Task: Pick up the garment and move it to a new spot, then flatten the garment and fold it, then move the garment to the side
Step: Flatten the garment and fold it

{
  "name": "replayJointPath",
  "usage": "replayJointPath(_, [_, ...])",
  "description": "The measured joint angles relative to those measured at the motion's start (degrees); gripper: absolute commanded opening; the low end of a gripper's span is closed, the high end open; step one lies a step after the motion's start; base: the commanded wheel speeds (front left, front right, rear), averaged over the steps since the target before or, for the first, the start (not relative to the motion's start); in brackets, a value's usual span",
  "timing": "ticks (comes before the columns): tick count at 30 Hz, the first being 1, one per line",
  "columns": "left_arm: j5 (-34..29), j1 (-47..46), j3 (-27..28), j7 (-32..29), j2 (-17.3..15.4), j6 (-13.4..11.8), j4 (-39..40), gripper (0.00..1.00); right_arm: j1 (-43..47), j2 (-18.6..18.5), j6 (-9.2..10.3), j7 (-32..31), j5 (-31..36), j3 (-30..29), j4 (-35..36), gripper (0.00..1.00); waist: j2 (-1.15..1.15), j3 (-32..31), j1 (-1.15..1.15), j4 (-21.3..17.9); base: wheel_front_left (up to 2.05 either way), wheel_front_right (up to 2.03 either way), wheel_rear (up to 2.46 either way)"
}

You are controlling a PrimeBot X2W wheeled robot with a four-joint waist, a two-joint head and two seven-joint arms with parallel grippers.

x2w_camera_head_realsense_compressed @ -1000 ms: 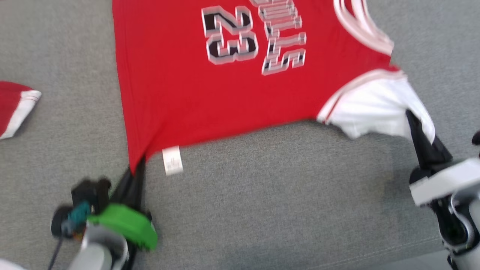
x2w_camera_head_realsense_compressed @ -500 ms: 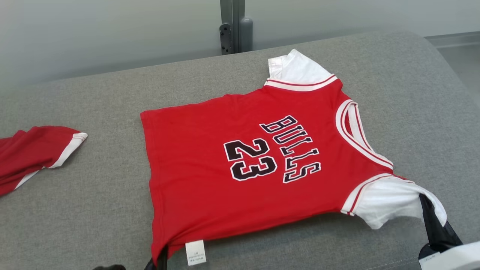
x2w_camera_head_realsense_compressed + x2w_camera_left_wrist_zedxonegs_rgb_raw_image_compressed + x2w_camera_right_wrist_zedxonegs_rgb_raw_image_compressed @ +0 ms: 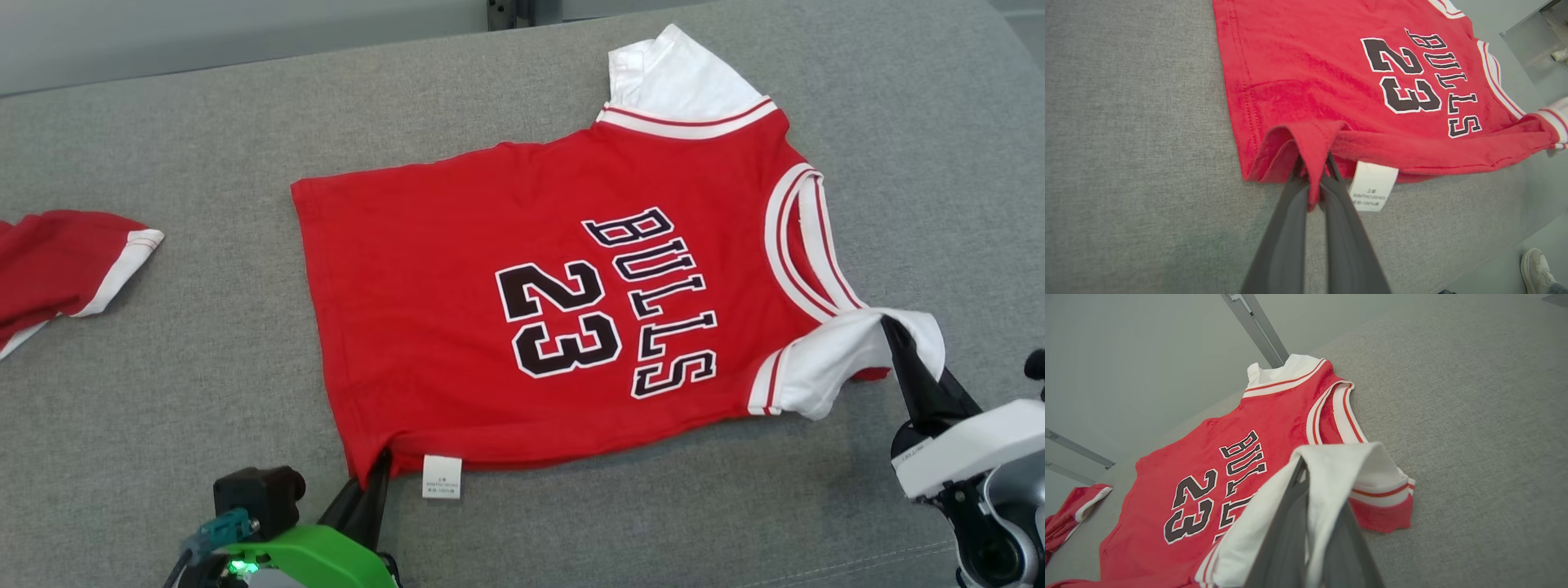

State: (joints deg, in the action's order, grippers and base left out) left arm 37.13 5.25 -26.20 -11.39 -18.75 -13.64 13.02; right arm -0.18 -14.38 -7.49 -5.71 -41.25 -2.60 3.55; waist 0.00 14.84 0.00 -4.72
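The garment is a red jersey with white sleeves and black "BULLS 23" lettering, spread face up on the grey cushioned surface. My left gripper is shut on the jersey's near hem corner, beside a white care label; the left wrist view shows red cloth pinched between its fingers. My right gripper is shut on the near white sleeve, lifting and folding it toward the collar; the right wrist view shows the sleeve draped over its fingers.
A second red-and-white garment lies at the left edge of the surface. A metal post stands behind the far edge. A person's shoe is on the floor past the near edge.
The head camera has swung up and then partly back down. The near hem corner and near sleeve stay gripped; the sleeve is now lifted and folded farther in over the jersey.
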Motion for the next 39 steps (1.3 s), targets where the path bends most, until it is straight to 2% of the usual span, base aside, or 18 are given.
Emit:
replayJointPath(7, [1.1,-4.7,0.8,-4.8,-1.0,-0.6,0.8,0.0,-6.8,-2.3,0.0,-3.6,2.1,2.8,-2.4,0.0,0.0,1.9,0.0,1.0,0.0,0.0,0.0])
replayJointPath(22, [1.6,-12.7,0.3,-12.2,-2.6,-0.5,-1.0,0.0,-16.4,-4.3,0.0,-7.3,4.6,5.3,-9.1,0.0,0.0,4.0,0.0,1.2,0.0,0.0,0.0])
replayJointPath(23, [1.7,-13.1,0.4,-12.4,-2.6,-0.7,-1.4,0.15,-17.0,-4.3,0.0,-7.4,4.8,5.4,-9.6,0.28,0.0,4.2,0.0,1.1,0.0,0.0,0.0])
replayJointPath(24, [1.7,-13.3,0.5,-12.8,-2.5,-1.0,-1.7,0.47,-17.5,-4.5,0.0,-7.4,5.4,5.7,-9.9,1.0,0.0,4.3,0.0,1.0,0.0,0.0,0.0])
replayJointPath(25, [1.8,-13.5,0.7,-12.8,-2.5,-1.2,-2.0,1.0,-18.0,-4.6,0.0,-7.3,6.1,5.7,-10.4,1.0,0.0,4.4,0.0,0.9,0.0,0.0,0.0])
replayJointPath(32, [1.2,-14.8,3.9,-11.0,-2.6,-3.9,-1.8,1.0,-21.0,-5.8,0.0,-5.7,6.9,4.5,-10.8,1.0,0.0,5.1,0.01,0.6,0.0,0.0,0.0])
replayJointPath(39, [-0.4,-13.9,4.1,-9.1,-3.2,-4.8,0.3,1.0,-17.6,-8.0,0.0,-5.6,7.3,3.0,-7.0,1.0,0.0,3.9,0.01,1.0,0.0,0.0,0.0])
